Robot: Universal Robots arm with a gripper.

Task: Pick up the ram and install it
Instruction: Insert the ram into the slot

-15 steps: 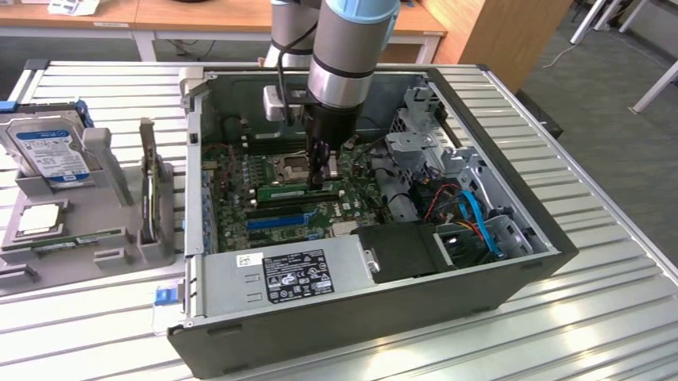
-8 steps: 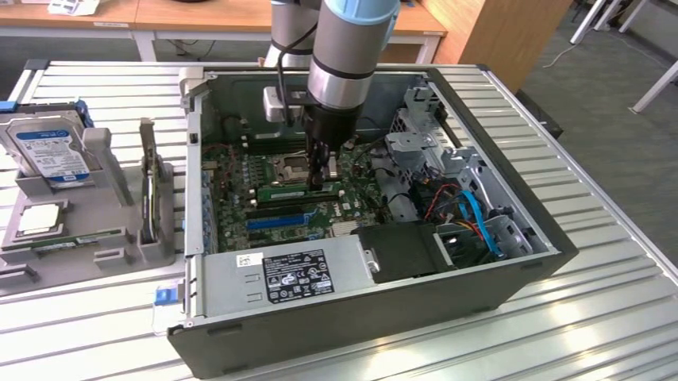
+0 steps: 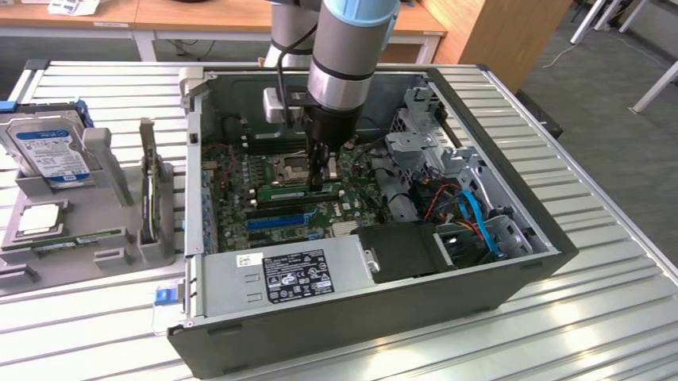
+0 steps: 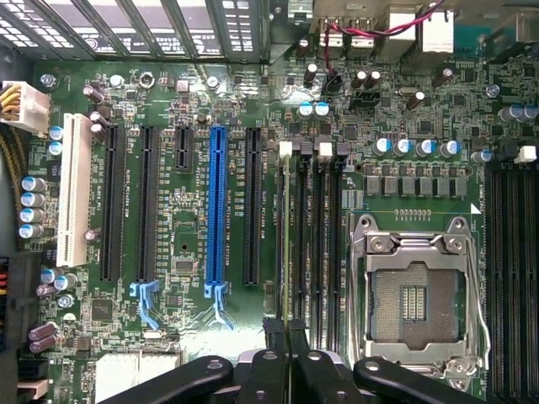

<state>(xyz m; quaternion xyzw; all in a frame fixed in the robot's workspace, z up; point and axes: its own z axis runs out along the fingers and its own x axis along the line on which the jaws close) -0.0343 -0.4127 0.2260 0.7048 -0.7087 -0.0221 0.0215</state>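
Hand point(image 3: 317, 184) upright, deep in the computer case point(image 3: 424, 317), jaws tight on the ram point(image 3: 286, 192) at the motherboard point(image 3: 238, 202)

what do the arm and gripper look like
The arm is a silver-grey tube with a light blue cap and a black ring, ending in a black wrist section. A black cable runs down its side to a small pale box. The gripper is black, with rounded linkage bars.

I read nothing legible; the black printed label point(image 3: 298, 272) on the grey metal power-supply box point(image 3: 235, 295) was too small.
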